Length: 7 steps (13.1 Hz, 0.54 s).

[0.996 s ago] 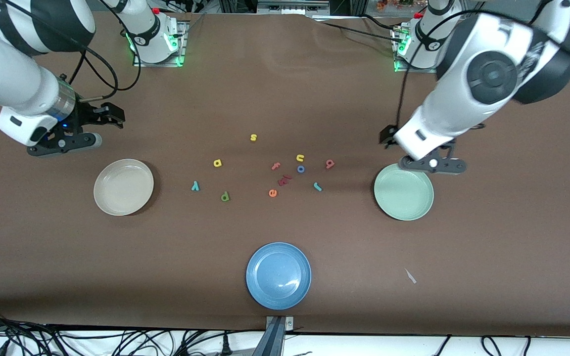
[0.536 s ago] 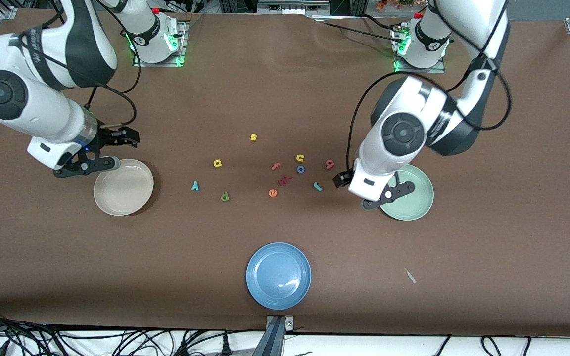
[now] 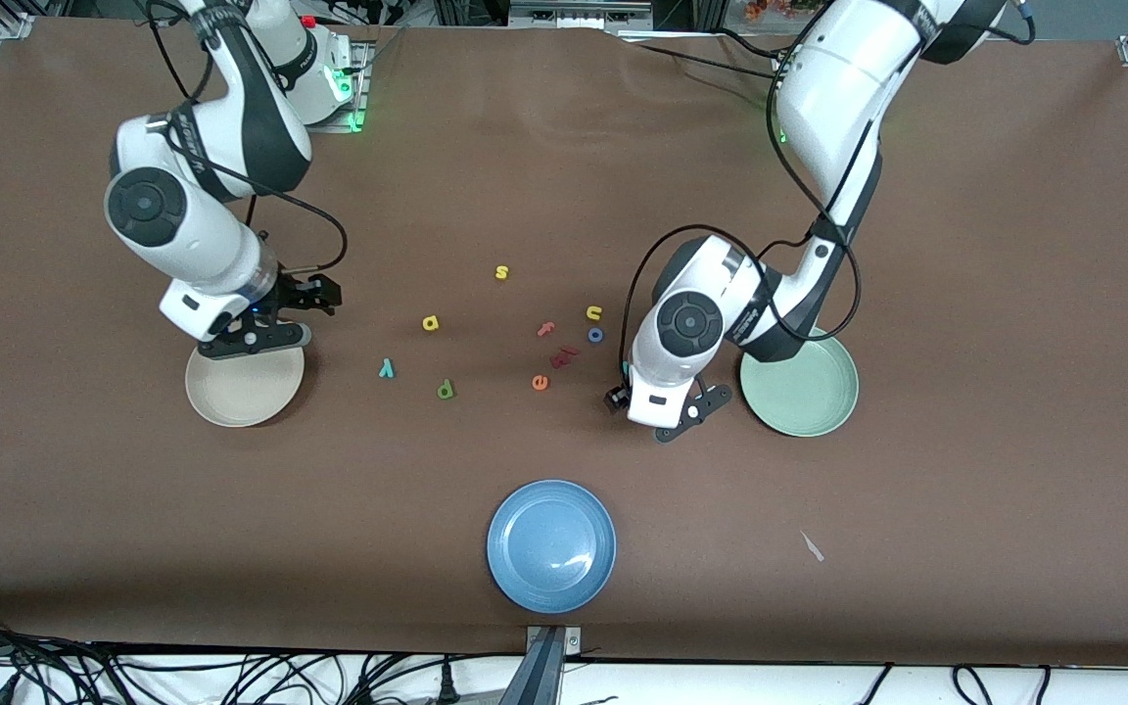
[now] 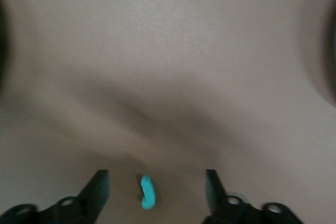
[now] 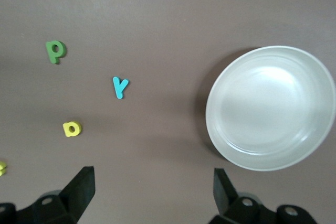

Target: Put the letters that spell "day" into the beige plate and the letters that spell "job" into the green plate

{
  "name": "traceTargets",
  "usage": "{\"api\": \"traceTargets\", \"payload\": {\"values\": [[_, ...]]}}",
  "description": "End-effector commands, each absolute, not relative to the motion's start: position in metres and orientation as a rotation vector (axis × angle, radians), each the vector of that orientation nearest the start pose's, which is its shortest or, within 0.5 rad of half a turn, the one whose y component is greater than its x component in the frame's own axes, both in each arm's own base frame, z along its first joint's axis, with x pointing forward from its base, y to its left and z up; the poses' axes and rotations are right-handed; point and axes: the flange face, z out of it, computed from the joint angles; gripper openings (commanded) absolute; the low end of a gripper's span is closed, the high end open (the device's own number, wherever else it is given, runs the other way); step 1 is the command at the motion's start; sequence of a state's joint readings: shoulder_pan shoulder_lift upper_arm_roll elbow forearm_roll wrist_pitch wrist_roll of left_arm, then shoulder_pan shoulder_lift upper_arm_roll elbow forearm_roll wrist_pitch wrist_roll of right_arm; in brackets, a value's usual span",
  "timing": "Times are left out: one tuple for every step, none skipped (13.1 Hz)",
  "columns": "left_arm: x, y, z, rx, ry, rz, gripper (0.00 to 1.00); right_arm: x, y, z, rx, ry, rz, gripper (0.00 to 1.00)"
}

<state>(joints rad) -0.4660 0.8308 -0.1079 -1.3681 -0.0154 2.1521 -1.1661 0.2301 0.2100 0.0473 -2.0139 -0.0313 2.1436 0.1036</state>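
Three plates, the beige plate (image 3: 244,388), the green plate (image 3: 800,382) and a blue plate (image 3: 551,545), are seen empty on the desk (image 3: 564,176), with the teal j (image 4: 148,192) bracketed untouched by the wide-spread left pincer (image 4: 156,192), while the right pincer (image 5: 152,190) is held agape and empty over the beige plate's rim.

- The left gripper (image 4: 153,195) has swung from over the green plate (image 3: 812,392) down to the table beside it, its open fingers now straddling the teal j (image 4: 148,191).
- That arm now hides the pink b.
- The right gripper (image 3: 275,311) has travelled from bare table to above the beige plate's (image 3: 231,397) rim, jaws spread.
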Motion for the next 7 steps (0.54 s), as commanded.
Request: {"api": "traceTargets", "payload": {"values": [[0.619, -0.385, 0.202, -2.959, -1.052, 0.166, 0.52, 0.567, 0.172, 0.298, -3.141, -0.298, 0.074, 1.00], [0.612, -0.394, 0.195, -2.943, -1.069, 0.177, 0.49, 0.570, 0.174, 0.282, -3.139, -0.290, 0.062, 1.00], [0.607, -0.402, 0.195, -2.944, -1.064, 0.176, 0.46, 0.572, 0.179, 0.265, -3.133, -0.300, 0.039, 1.00], [0.606, -0.401, 0.194, -2.939, -1.066, 0.182, 0.45, 0.573, 0.181, 0.249, -3.129, -0.297, 0.028, 1.00], [0.605, -0.403, 0.194, -2.934, -1.069, 0.186, 0.43, 0.574, 0.186, 0.237, -3.125, -0.306, 0.015, 1.00], [0.600, -0.403, 0.189, -2.914, -1.089, 0.198, 0.43, 0.575, 0.189, 0.227, -3.125, -0.275, 0.006, 1.00], [0.587, -0.409, 0.180, -2.898, -1.068, 0.215, 0.42, 0.575, 0.194, 0.221, -3.128, -0.222, 0.001, 1.00]]}}
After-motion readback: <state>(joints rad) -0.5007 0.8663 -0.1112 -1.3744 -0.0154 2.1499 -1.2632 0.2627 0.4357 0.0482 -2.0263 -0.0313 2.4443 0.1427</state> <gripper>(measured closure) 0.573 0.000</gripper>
